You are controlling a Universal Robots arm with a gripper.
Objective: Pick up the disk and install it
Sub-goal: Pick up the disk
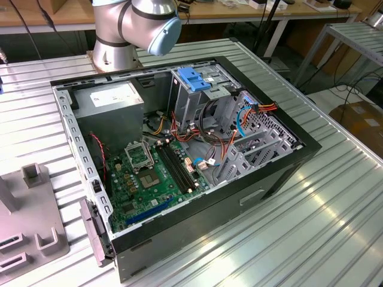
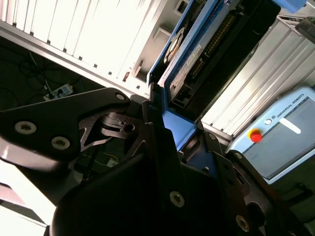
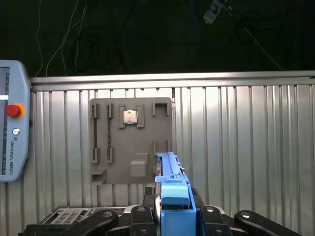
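The disk (image 2: 206,44) is a flat black-and-silver drive in a blue plastic bracket, and it stands edge-on between my black fingers (image 2: 147,105). My gripper (image 2: 174,120) is shut on the bracket's lower part. In the first wrist view the disk (image 3: 170,172) shows as a narrow blue edge rising out of the gripper (image 3: 172,209), held above the ribbed metal table. In the exterior view the open computer case (image 1: 281,173) lies on the table, with its grey drive cage (image 1: 191,101) topped by a blue latch (image 1: 194,79).
A grey fixture plate (image 3: 130,142) carrying a small square chip (image 3: 130,117) lies on the table below the gripper. A teach pendant (image 3: 10,123) sits at the table's edge. Inside the case are a power-supply box (image 1: 111,98), a motherboard (image 1: 149,173) and loose cables (image 1: 239,119). The arm's base (image 1: 119,36) stands behind the case.
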